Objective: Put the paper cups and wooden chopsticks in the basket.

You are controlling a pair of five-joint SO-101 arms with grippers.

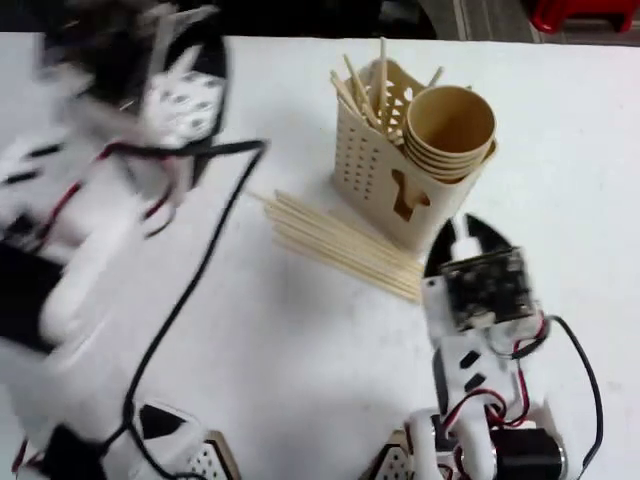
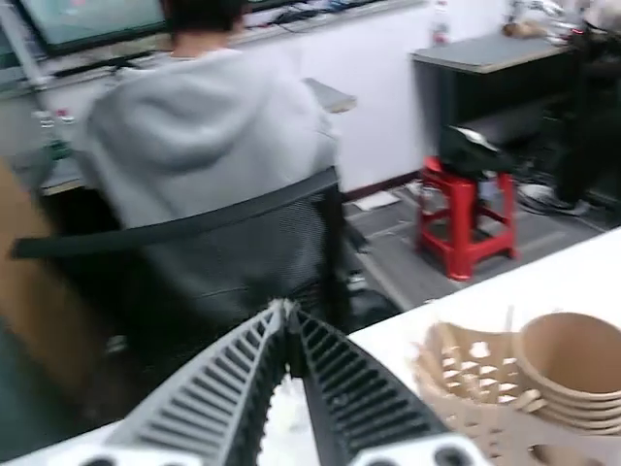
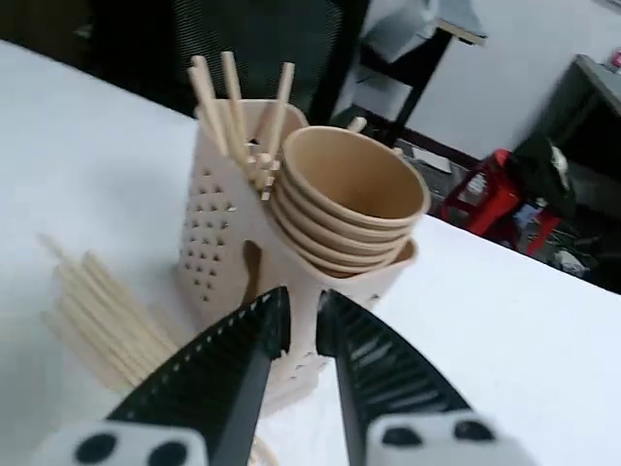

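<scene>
Basket (image 1: pixel 385 175) stands on the white table (image 1: pixel 300 370), with stacked paper cups (image 1: pixel 450 130) and some wooden chopsticks (image 1: pixel 362 88) upright inside. The high view adds a loose bundle of chopsticks (image 1: pixel 340 245) lying flat just beside the basket. The right wrist view shows the right gripper (image 3: pixel 303 306) close before the basket, its jaws a little apart and empty. In the left wrist view the left gripper (image 2: pixel 288 316) has its fingers pressed together on nothing, with basket and cups farther off.

Cups (image 1: pixel 452 128) stand in basket (image 1: pixel 365 170), loose chopsticks (image 1: pixel 340 245) lying beside it.
</scene>
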